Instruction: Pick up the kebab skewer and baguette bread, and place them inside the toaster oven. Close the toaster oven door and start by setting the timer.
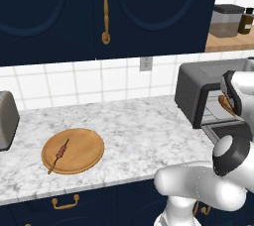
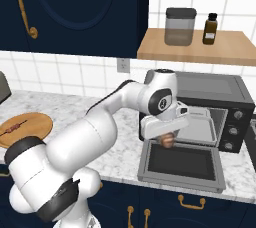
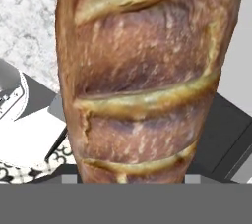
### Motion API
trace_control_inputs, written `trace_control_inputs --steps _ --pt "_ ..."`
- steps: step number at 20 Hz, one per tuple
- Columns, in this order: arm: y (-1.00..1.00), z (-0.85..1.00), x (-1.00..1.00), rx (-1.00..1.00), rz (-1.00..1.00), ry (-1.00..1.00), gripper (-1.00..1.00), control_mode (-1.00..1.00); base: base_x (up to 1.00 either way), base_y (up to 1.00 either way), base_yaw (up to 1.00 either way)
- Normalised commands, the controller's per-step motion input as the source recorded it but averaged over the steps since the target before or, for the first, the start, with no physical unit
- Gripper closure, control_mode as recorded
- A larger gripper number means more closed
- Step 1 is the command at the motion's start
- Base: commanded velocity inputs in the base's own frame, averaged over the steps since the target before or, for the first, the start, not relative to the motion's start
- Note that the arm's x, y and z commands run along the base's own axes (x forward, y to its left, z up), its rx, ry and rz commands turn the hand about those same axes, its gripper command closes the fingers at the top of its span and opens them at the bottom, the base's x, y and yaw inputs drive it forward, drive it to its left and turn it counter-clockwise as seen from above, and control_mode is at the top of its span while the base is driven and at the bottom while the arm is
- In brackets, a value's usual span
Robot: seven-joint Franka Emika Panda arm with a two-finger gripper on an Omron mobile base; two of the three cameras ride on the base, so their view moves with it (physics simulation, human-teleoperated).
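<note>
Gripper (image 2: 167,139) clamps the baguette bread (image 3: 142,75), held just above the dropped toaster oven door (image 2: 181,164) at the toaster oven (image 2: 220,104) mouth, arm stretched forward. Kebab skewer (image 1: 60,154) lies on the wooden board (image 1: 82,143).

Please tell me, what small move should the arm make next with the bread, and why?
Probably carry the baguette bread forward into the toaster oven and set it on the rack. The gripper grips the loaf just above the toaster oven door, which lies open and flat, so the cavity is free. The kebab skewer waits on the round wooden board.
</note>
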Motion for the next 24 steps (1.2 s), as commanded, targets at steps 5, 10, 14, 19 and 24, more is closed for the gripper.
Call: trace_control_inputs --steps 5,10,14,19,24 --pt "-0.07 -0.03 0.11 -0.08 0.07 0.01 1.00 -1.00 0.00 0.00 0.00" --pt "-0.10 0.01 0.17 -0.07 0.03 0.02 1.00 -1.00 0.00 0.00 0.00" --pt "0.00 0.00 0.27 -0.01 0.07 0.00 1.00 -1.00 0.00 0.00 0.00" --pt "0.00 0.00 0.26 0.00 0.05 0.00 1.00 -1.00 0.00 0.00 0.00" --pt "0.00 -0.01 0.32 0.00 0.00 0.00 1.00 -1.00 0.00 0.00 0.00"
